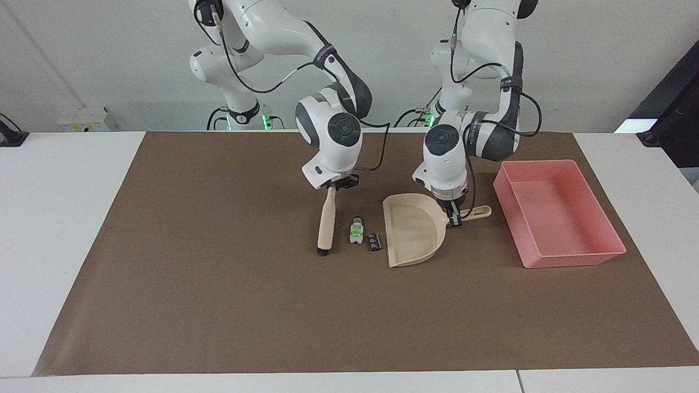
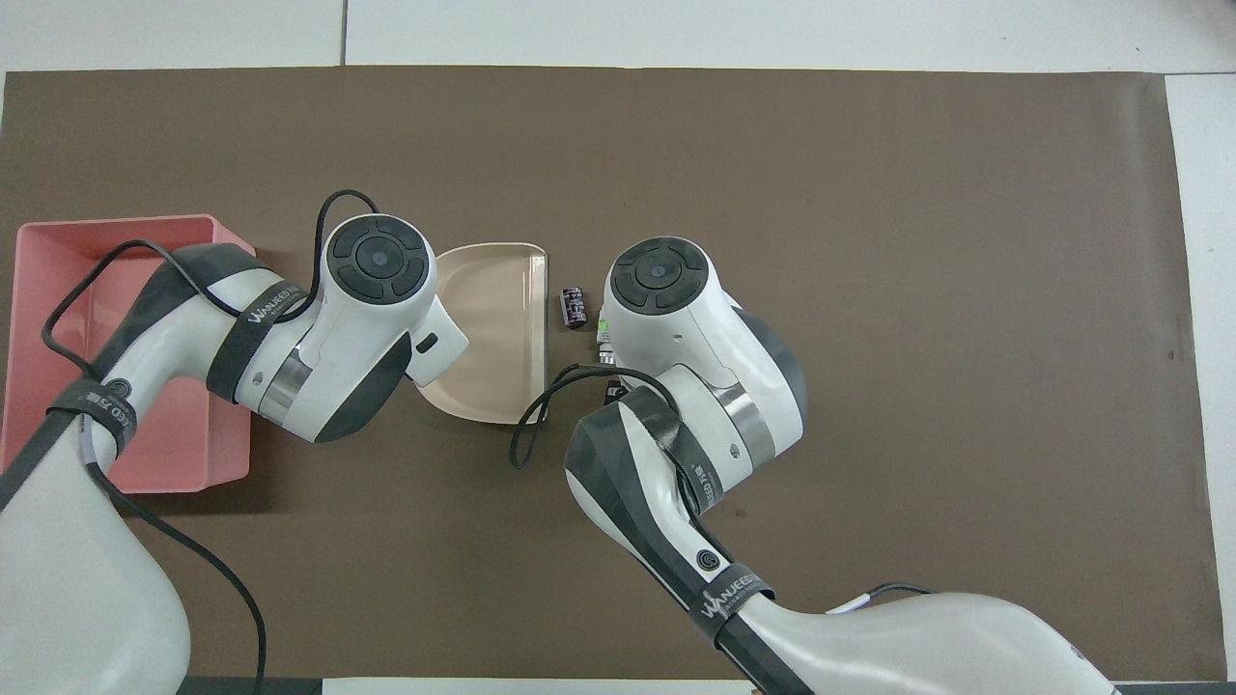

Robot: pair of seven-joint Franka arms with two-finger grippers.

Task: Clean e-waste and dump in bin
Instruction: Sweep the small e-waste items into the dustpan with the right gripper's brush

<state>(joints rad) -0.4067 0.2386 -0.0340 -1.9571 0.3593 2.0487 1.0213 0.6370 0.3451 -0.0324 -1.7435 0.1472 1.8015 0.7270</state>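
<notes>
- A white tabletop (image 1: 65,229) carries a large brown mat (image 1: 218,305) under a plain pale wall; both arms reach down to the middle of the mat
- The right pincer (image 1: 334,187) is closed on the top end of a beige brush (image 1: 326,221), which hangs nearly upright with its dark bristles at the mat
- The brush tip sits just beside the white piece (image 1: 356,230), on the side toward the right arm's end of the tabletop; whether the bristles touch the mat cannot be told
- In the overhead view the right arm covers the brush and most of the white piece
- The dark chip (image 1: 374,241) lies just beside the white piece, between it and the open lip of the dustpan (image 1: 412,232), a little farther from the robots than the white piece
- Whether the chip touches the white piece cannot be told; it lies just clear of the dustpan's lip in the overhead view
- The left pincer (image 1: 453,219) is closed on the dustpan's handle, where the handle joins the pan
- The dustpan lies on the mat with its open lip facing the two pieces and its handle pointing toward the bin
- The pink bin (image 1: 568,256) stands on the mat toward the left arm's end of the tabletop, apart from the dustpan handle
</notes>
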